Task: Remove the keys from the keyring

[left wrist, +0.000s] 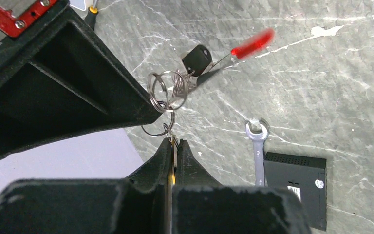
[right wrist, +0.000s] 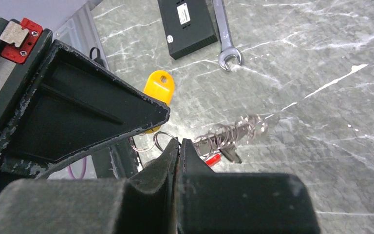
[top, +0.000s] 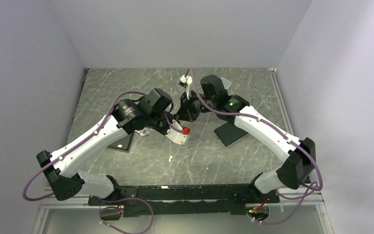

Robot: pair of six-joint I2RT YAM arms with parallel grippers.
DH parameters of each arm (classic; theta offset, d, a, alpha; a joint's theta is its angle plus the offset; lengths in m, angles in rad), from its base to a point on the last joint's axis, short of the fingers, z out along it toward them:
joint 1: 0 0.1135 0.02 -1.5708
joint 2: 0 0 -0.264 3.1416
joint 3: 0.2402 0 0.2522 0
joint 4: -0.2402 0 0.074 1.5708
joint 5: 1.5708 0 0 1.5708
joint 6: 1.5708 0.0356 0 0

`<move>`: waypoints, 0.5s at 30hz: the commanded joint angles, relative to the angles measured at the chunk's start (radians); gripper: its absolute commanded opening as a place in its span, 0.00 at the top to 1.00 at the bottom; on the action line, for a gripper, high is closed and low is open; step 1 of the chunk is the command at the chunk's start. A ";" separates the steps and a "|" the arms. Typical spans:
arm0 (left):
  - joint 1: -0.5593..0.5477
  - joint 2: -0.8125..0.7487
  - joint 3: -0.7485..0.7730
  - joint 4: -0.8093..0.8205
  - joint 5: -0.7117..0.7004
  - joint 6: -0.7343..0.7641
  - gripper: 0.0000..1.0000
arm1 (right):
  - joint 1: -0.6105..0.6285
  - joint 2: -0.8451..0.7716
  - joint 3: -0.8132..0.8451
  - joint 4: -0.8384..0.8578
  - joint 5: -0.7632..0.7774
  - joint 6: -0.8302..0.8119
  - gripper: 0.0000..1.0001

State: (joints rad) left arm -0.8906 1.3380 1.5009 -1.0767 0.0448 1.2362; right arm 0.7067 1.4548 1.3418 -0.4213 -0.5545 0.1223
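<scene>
While the left gripper (left wrist: 174, 146) clamps the fob (left wrist: 173, 177) edge-on and the right gripper (right wrist: 177, 145) pinches the keyring (left wrist: 177, 87) above the table (top: 214, 161), the ring sits just at twelve o'clock off the left jaws.

1. The table (left wrist: 321, 73) is showing grey-green stone with white veins.
2. The keyring (left wrist: 161, 92) is gleaming silver, and its strip (left wrist: 253, 43) is glowing red at one o'clock in the left wrist view.
3. The key (left wrist: 196, 58) is showing a black head.
4. The fob (right wrist: 159, 87) is shining orange-yellow.
5. The wrench (left wrist: 258, 146) is glinting silver, and the box (left wrist: 294, 187) at five o'clock is showing black with a white label.
6. The left gripper (left wrist: 174, 142) and right gripper (right wrist: 177, 141) are showing matte black, each wearing a red plate (left wrist: 17, 17) at eleven o'clock.
7. The arms (top: 92, 141) are showing white and black, with purple cables (top: 121, 95).
</scene>
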 commanded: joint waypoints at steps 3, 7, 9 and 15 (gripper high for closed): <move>-0.009 -0.027 0.018 -0.034 0.038 -0.060 1.00 | -0.053 -0.020 0.029 0.013 0.136 0.013 1.00; -0.009 -0.018 0.015 -0.040 0.045 -0.100 1.00 | -0.084 -0.032 0.029 0.028 0.117 0.038 1.00; -0.009 -0.015 0.010 -0.038 0.047 -0.116 1.00 | -0.097 -0.036 0.025 0.039 0.100 0.054 1.00; -0.005 -0.002 0.010 -0.030 0.067 -0.191 1.00 | -0.120 -0.045 0.013 0.075 0.036 0.086 1.00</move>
State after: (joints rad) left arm -0.8906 1.3415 1.5005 -1.0191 0.0475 1.1374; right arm 0.6464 1.4384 1.3418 -0.4175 -0.6086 0.1993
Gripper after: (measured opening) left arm 0.031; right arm 0.010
